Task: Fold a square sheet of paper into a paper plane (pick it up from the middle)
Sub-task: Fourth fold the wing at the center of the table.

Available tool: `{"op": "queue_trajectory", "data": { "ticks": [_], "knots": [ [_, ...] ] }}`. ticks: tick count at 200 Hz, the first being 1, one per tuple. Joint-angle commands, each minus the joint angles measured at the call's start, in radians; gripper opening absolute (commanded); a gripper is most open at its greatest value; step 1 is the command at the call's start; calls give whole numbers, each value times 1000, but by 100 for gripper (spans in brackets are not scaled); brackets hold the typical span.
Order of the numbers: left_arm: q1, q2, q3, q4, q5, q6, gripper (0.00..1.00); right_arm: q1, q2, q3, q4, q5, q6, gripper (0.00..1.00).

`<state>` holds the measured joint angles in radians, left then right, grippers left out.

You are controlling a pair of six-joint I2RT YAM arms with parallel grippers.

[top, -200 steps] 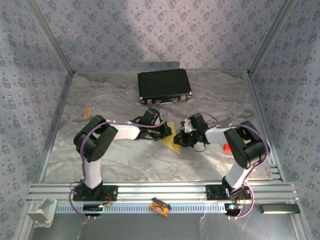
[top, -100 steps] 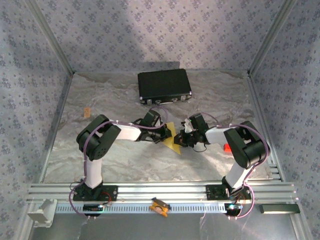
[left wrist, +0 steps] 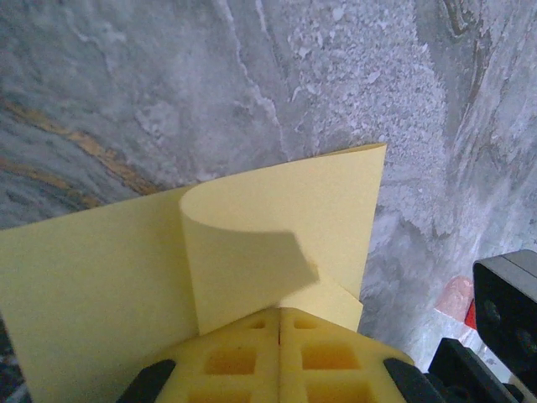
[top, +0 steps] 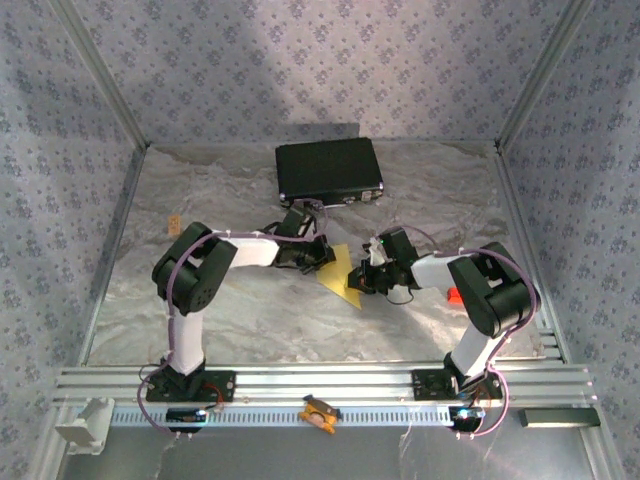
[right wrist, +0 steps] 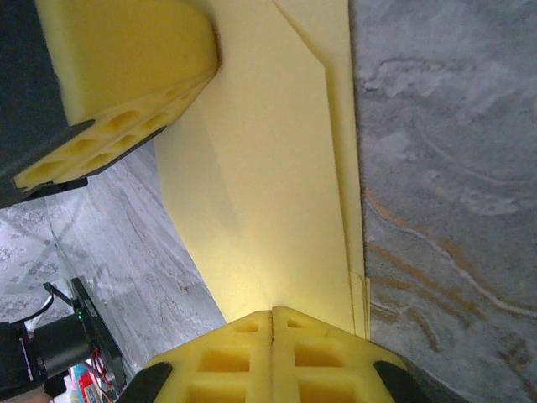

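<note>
At the middle of the bench (top: 230, 310), the square sheet of paper (top: 340, 280) is pressed from both sides, left tool (left wrist: 279, 323) sliding along a curled flap, right tool (right wrist: 273, 323) anchoring the folded edge, probably so the crease forms true.

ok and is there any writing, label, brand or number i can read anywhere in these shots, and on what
None can be read.
yellow paper: plain, no print on the faces that show.
black case: no label or brand can be made out; too small to tell.
wallpaper: a repeated ornament, not letters.
</note>
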<state>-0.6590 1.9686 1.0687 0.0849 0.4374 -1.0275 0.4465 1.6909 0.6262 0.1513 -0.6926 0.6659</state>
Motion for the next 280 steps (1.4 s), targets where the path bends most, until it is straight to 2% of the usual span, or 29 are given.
{"op": "queue_trajectory", "data": {
  "ticks": [1, 87, 208, 280],
  "knots": [
    [47, 39, 33, -70, -81, 40, 6, -3, 44, -52, -135, 76, -18, 0],
    [121, 63, 85, -153, -118, 103, 6, -7, 58, -61, -128, 39, -29, 0],
    [139, 67, 126, -217, -193, 123, 6, -10, 39, -77, -131, -8, -65, 0],
    [138, 44, 132, -203, -184, 128, 8, -9, 40, -80, -136, -10, -66, 0]
  ]
}}
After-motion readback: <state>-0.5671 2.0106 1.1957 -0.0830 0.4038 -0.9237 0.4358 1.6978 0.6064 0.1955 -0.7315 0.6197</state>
